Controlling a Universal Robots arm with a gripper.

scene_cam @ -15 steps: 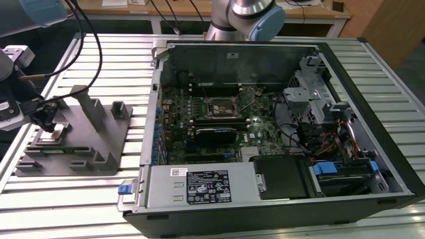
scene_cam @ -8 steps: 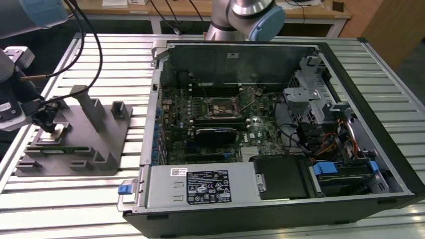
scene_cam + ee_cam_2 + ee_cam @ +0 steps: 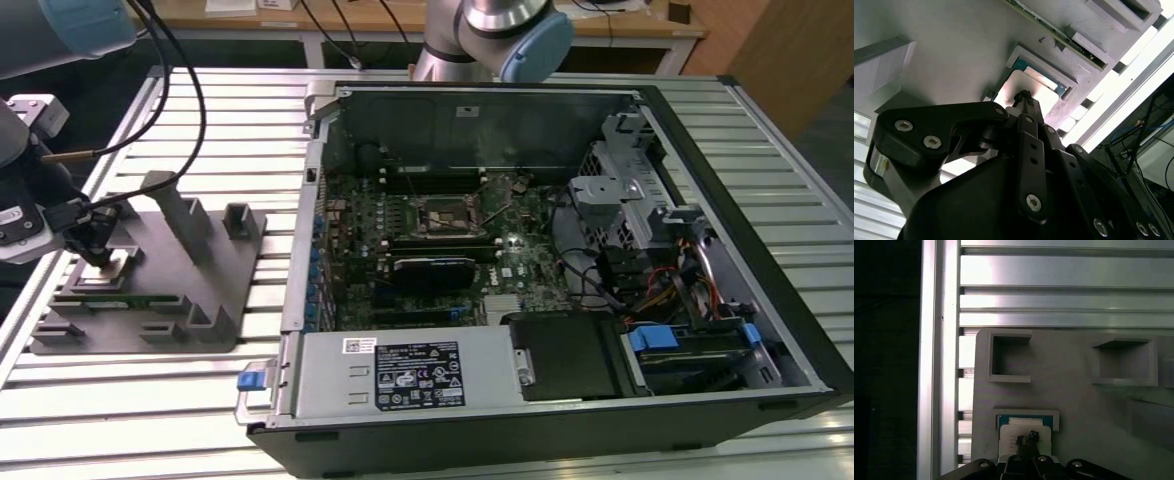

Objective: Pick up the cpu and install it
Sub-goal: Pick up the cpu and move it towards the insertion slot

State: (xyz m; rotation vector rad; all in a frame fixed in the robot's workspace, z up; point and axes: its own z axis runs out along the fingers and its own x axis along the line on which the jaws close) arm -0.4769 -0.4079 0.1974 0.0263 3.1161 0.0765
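Observation:
The cpu lies flat in a shallow pocket of the grey fixture block, at the exterior view's left. Both wrist views show its pale metal top with a thin blue-green edge inside the pocket's raised rim. My gripper stands upright over it. The black fingers are drawn together to one narrow tip, which rests on or just above the chip's middle. I cannot tell whether it touches. The dark square socket frame sits on the motherboard inside the open computer case.
The open computer case takes up the middle and the exterior view's right, with a black heatsink block below the socket. The fixture has upright posts and other square pockets. Everything stands on a slatted aluminium table.

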